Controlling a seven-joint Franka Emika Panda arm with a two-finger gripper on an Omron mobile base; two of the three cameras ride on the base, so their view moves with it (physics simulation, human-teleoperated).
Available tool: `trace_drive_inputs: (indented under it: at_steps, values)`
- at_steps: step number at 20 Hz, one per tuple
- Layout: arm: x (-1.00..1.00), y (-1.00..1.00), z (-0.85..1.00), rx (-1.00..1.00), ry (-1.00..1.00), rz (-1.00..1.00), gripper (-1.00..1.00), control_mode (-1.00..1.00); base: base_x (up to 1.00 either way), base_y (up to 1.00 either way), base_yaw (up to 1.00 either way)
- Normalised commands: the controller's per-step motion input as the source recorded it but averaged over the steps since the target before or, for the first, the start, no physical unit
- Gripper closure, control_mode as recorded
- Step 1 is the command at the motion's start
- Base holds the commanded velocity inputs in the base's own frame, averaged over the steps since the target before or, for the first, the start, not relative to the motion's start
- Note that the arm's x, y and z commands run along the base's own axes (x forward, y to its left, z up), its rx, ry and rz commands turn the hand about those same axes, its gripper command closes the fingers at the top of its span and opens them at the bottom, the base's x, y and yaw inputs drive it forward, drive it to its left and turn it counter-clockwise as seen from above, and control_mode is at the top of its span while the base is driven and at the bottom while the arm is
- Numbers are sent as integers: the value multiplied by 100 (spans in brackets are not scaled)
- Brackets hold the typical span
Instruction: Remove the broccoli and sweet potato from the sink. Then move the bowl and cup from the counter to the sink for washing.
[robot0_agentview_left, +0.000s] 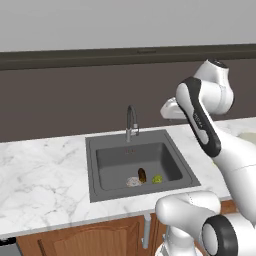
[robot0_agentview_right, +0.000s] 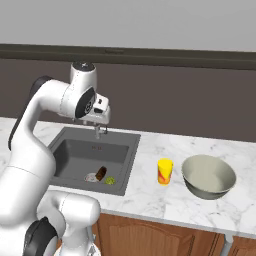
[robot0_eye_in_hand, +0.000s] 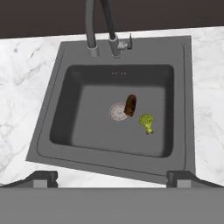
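The dark grey sink (robot0_eye_in_hand: 52, 92) is set into the white marble counter (robot0_agentview_right: 165, 202). On its floor the dark brown sweet potato (robot0_eye_in_hand: 130, 105) lies against the round drain, and the yellow-green broccoli (robot0_eye_in_hand: 147, 122) sits just to its right, apart from it. My gripper (robot0_eye_in_hand: 111, 178) hangs high above the basin's front edge, open wide and empty. In the right base view the gripper (robot0_agentview_right: 101, 121) is over the sink's back rim. The yellow cup (robot0_agentview_right: 165, 171) and the grey-green bowl (robot0_agentview_right: 208, 176) stand on the counter right of the sink. The left base view also shows the sweet potato (robot0_agentview_left: 142, 174) and the broccoli (robot0_agentview_left: 157, 178).
A curved chrome faucet (robot0_agentview_left: 131, 121) rises from the sink's back rim, close below my hand. A dark wall panel runs behind the counter. Brown cabinet doors (robot0_agentview_left: 90, 240) sit under the counter's front edge. Bare marble stretches left of the sink (robot0_agentview_left: 92, 150).
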Motion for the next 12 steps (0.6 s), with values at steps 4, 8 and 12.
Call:
trace_drive_inputs:
  at_steps: [4,8,12]
  values:
    - [-15,-5,-15,0,-17,5,-100,-100,0,0,0]
    - [-13,-5,-17,0,-10,5,-100,-100,0,0,0]
    - [-10,-4,-17,0,-5,5,-100,-100,0,0,0]
